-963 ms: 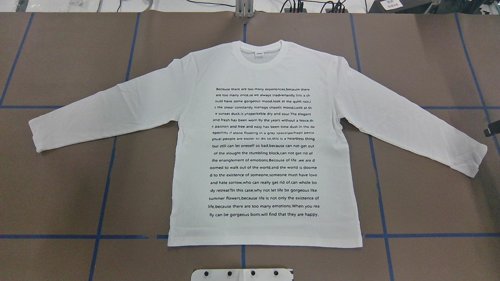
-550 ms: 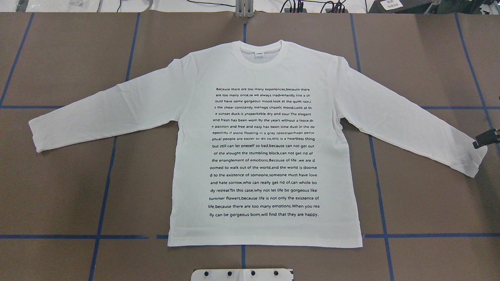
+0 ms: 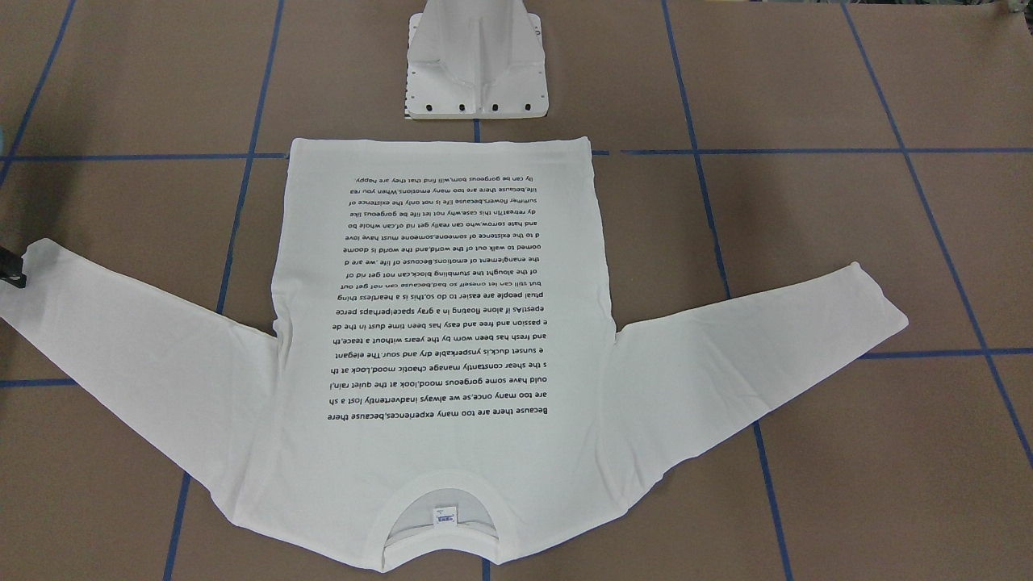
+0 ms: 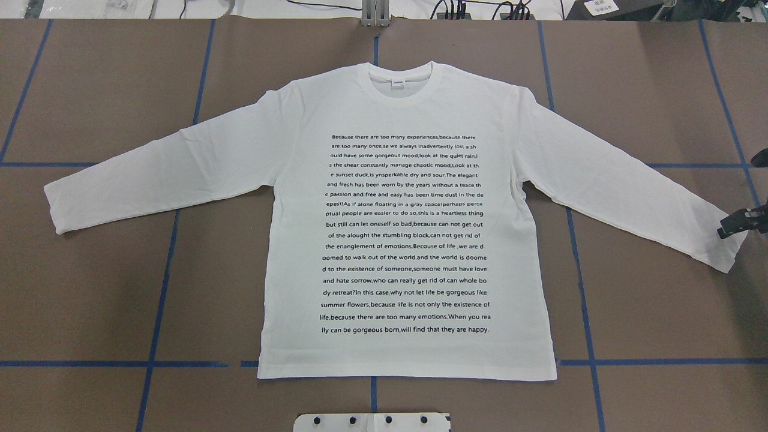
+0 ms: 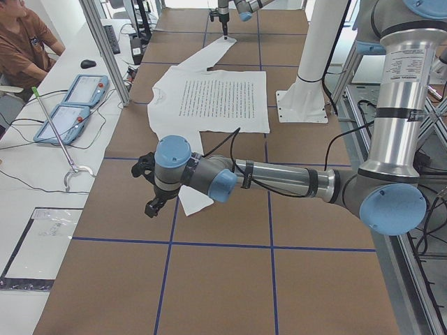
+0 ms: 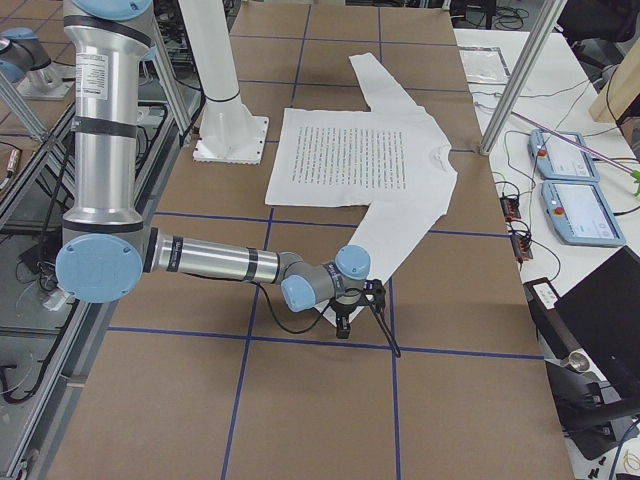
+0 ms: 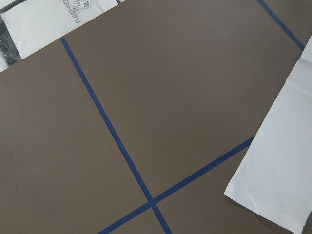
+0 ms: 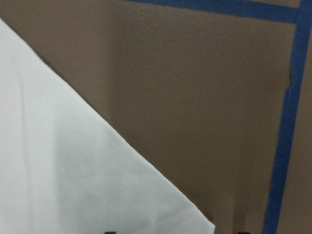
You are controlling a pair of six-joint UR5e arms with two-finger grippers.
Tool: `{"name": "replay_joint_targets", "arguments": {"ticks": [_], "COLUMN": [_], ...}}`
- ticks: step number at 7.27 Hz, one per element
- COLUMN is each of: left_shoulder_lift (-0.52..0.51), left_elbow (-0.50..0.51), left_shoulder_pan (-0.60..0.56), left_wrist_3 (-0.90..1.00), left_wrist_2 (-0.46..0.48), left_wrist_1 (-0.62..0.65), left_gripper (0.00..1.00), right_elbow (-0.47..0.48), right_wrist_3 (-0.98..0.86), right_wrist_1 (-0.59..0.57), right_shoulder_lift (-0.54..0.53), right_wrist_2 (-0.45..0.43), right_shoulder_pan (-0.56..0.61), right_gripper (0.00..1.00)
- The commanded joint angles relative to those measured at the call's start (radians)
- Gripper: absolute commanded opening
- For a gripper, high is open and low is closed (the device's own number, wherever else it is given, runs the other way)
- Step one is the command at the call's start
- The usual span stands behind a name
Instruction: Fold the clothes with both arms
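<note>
The white long-sleeved shirt [image 4: 408,228] lies flat on the brown table, print side up, sleeves spread out, collar [image 4: 405,84] at the far side. My right gripper [image 4: 735,225] is down on the table at the cuff of the right-hand sleeve [image 4: 729,246]. It also shows at the left edge of the front-facing view [image 3: 10,270]. The right wrist view shows the cuff corner [image 8: 97,185] between two dark tips standing apart, so it is open and holds nothing. My left gripper [image 5: 149,188] shows only in the exterior left view, beside the other cuff [image 5: 195,202]; it is open.
The white pedestal base [image 3: 476,73] stands just in front of the shirt's hem. Blue tape lines [image 4: 156,300] grid the table. A person [image 5: 21,42] sits at a side table with two control tablets [image 5: 73,101] and cables. Aluminium posts [image 5: 105,42] stand along that edge.
The right gripper has come in from the right edge, moving leftward and toward the robot, onto the sleeve cuff. The shirt has not moved.
</note>
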Motion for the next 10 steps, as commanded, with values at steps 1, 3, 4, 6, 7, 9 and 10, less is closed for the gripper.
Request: {"name": "replay_joint_targets", "arguments": {"ticks": [1,3,4,6,7,9,10], "left_shoulder_lift": [0.003,0.008,0.009,0.014,0.016,0.016,0.016], "left_elbow": [-0.001,-0.004,-0.003,-0.001,-0.001,-0.003,-0.001], "left_shoulder_pan": [0.000,0.000,-0.002,-0.002,-0.003,-0.003,-0.003], "left_wrist_3": [0.003,0.006,0.006,0.009,0.009,0.009,0.009], "left_wrist_2": [0.000,0.000,0.000,0.000,0.000,0.000,0.000], "left_wrist_1": [0.000,0.000,0.000,-0.002,-0.002,-0.002,-0.002], "left_gripper": [1.00,1.00,1.00,1.00,1.00,1.00,1.00], "right_elbow": [0.000,0.009,0.020,0.053,0.070,0.171,0.197], "right_wrist_3": [-0.001,-0.003,-0.003,-0.004,-0.004,-0.001,0.002], "right_wrist_1": [-0.003,-0.003,-0.002,-0.003,-0.003,-0.006,-0.008], "right_shoulder_lift": [0.001,-0.001,-0.001,-0.002,0.002,-0.004,0.016], "right_wrist_2": [-0.002,-0.001,0.002,0.004,0.007,0.020,0.095], "right_shoulder_pan": [-0.002,-0.002,-0.001,0.001,0.001,0.004,0.030], "right_gripper": [0.28,0.09,0.09,0.06,0.00,0.00,0.00]}}
